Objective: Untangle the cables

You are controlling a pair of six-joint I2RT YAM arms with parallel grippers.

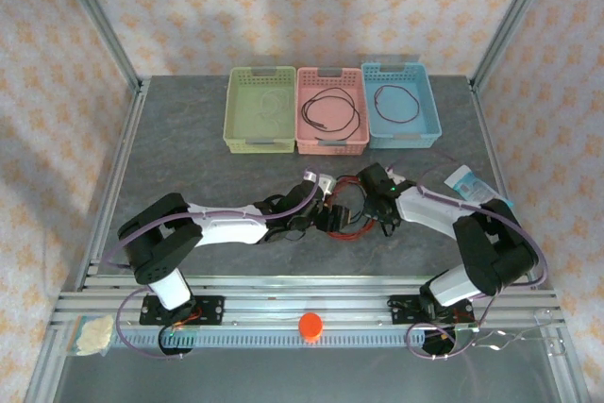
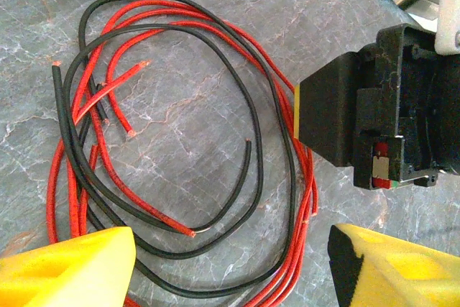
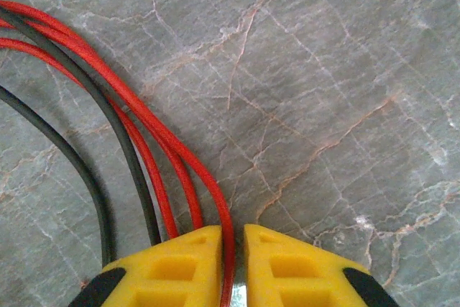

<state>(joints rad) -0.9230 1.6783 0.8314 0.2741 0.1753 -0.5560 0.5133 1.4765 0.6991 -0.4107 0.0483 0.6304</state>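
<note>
Baskets (image 1: 331, 73) stand beyond; right claw (image 3: 231, 234) is closing on red cable (image 3: 180, 154), left claw (image 2: 230, 257) released over cables (image 2: 74, 165).

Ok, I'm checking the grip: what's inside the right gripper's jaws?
One red cable passes between the nearly closed fingers of the right gripper. The neighbouring red and black cables disappear under one finger, so their course is hidden.

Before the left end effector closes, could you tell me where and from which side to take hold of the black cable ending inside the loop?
Probably just behind the free tip of the black cable, coming straight down with the open left end effector: that stretch lies alone on bare table, clear of the red cables.
</note>
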